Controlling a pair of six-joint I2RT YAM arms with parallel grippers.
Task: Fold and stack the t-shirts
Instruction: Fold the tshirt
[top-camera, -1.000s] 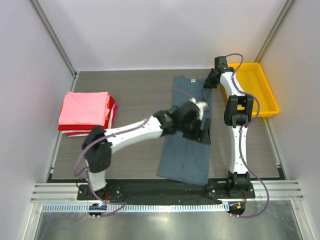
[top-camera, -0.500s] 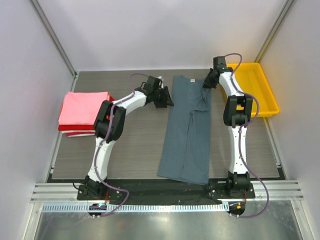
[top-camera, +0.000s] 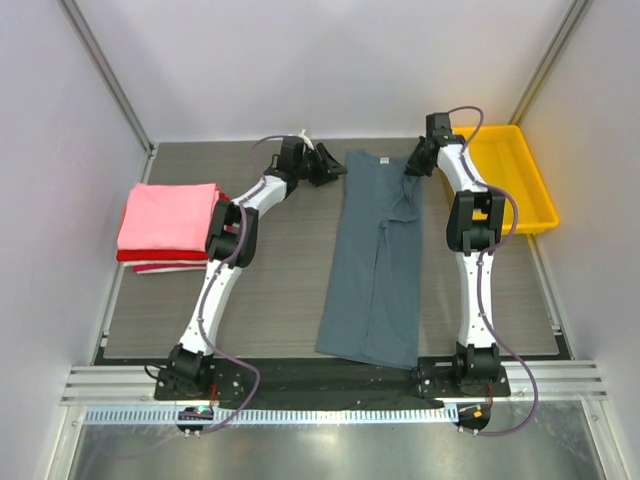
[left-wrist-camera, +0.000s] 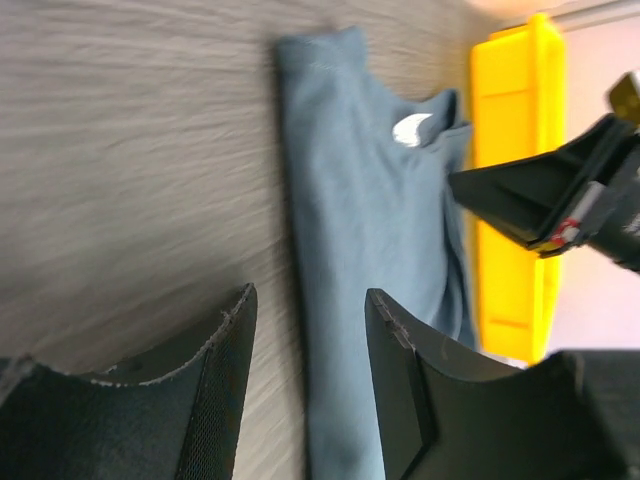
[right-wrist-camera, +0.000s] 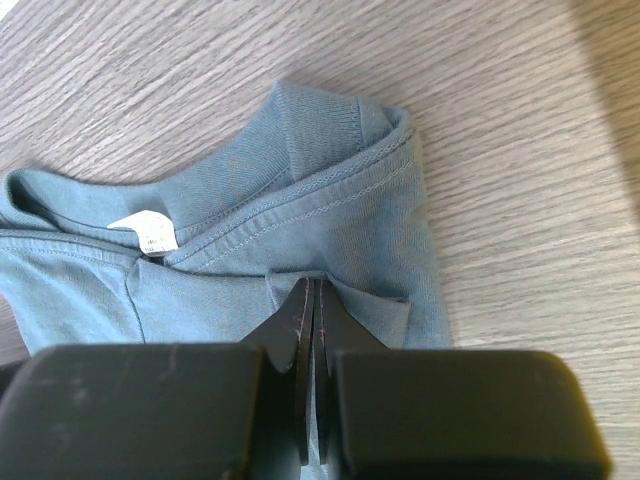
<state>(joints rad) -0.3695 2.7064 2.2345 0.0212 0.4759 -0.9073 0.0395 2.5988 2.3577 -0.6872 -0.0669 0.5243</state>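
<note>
Lengthwise down the middle of the worktop (top-camera: 270, 290) lies the blue-grey t-shirt (top-camera: 375, 270), folded into a long narrow strip with its collar at the far end. The right claw (right-wrist-camera: 312, 285) is closed tight, its tips pinching a small fold of that shirt just beside the collar, on the side towards the yellow tray (top-camera: 530, 190). The left claw (left-wrist-camera: 308, 295) stands about half open with nothing between its fingers, over bare worktop just left of the collar end. Well apart at the left edge sits the stack of folded t-shirts (top-camera: 170, 215), pink on top, red and white beneath.
</note>
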